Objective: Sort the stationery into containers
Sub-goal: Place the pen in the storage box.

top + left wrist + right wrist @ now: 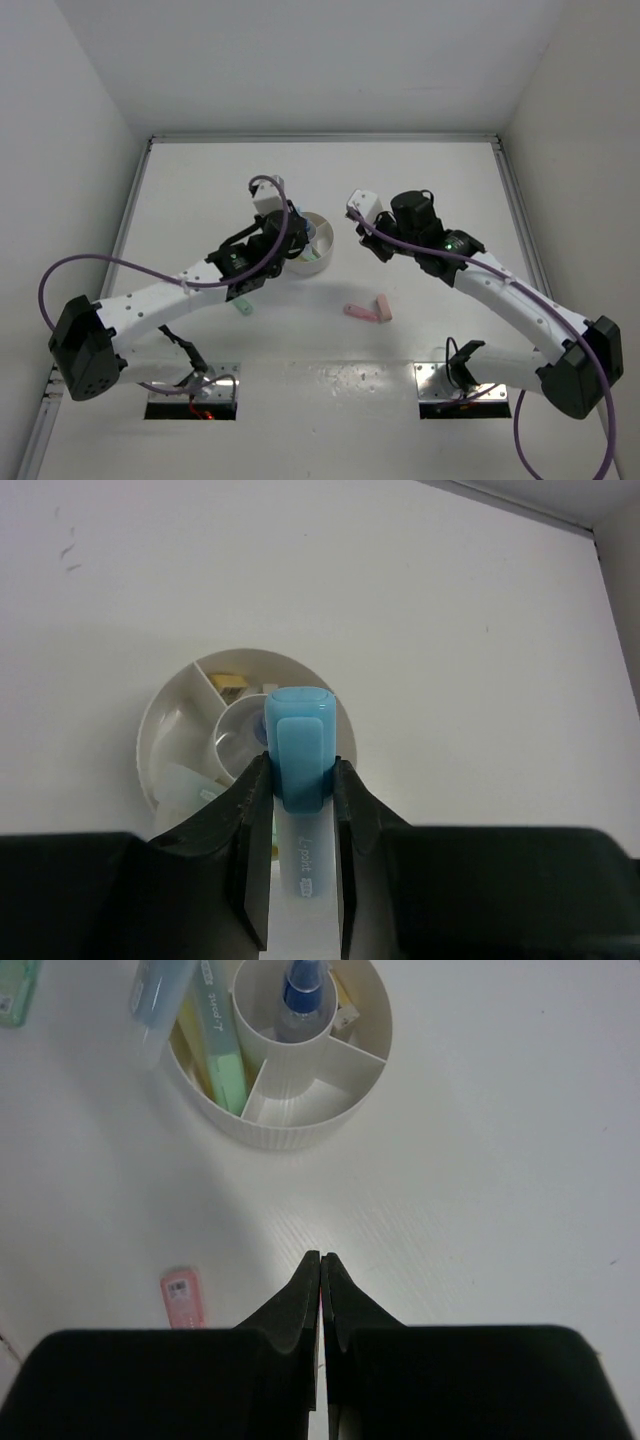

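Currently left gripper (300,770) sits over dish (150,740), centre of left wrist frame. Jaws clamped on light blue pen (300,742), fingers (255,810) against both sides of cap.

Right gripper (318,1260) at bottom centre of right wrist frame, over table (500,1210). Jaws pressed together, nothing between.

Dish wedge at upper left of right wrist frame holds green bar (225,1040) and yellow bar (195,1060). Dark blue-capped piece (300,988) stands in centre cup.

Two pink bars (364,312) lie just beside each other, centre of top frame. Mint bar (243,307) lies lower left of dish.
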`<state>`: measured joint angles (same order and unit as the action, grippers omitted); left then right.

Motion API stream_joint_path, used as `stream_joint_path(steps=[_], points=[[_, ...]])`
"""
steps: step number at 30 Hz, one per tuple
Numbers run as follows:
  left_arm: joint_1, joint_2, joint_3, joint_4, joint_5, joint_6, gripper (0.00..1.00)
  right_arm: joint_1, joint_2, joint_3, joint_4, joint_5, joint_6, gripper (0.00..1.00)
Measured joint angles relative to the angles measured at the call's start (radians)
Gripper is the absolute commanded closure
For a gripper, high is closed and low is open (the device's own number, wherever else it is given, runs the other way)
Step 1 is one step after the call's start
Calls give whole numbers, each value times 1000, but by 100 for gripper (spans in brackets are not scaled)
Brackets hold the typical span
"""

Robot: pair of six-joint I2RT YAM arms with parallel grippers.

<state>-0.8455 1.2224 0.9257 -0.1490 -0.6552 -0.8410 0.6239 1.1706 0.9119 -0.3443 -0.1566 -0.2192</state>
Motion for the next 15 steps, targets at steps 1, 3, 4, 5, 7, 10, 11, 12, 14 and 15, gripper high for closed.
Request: stream_joint_path(steps=[1,3,4,5,7,10,11,12,14,15], points=[[-21,0,-14,35,-10,39,100,0,2,-2,0,0,-2,100],[-48,0,-31,93,-32,111,100,0,5,-5,0,0,-3,100],[-61,2,-35,123,-46,147,100,0,7,-6,0,0,-3,100],[-66,2,-41,157,-56,180,100,0,8,-6,0,0,-4,100],[-75,5,-60,227,-78,238,100,0,9,-8,0,0,-6,100],[-82,18,-98,317,-102,301,100,0,9,-8,0,0,-6,100],[-83,25,-113,344,-108,315,100,0,9,-8,0,0,-6,100],[-85,33,-130,371,-114,329,100,0,9,-8,0,0,-8,100],[-90,48,-162,410,-123,346,100,0,9,-8,0,0,-10,100],[-97,53,-184,442,-130,359,100,0,9,-8,0,0,-11,100]])
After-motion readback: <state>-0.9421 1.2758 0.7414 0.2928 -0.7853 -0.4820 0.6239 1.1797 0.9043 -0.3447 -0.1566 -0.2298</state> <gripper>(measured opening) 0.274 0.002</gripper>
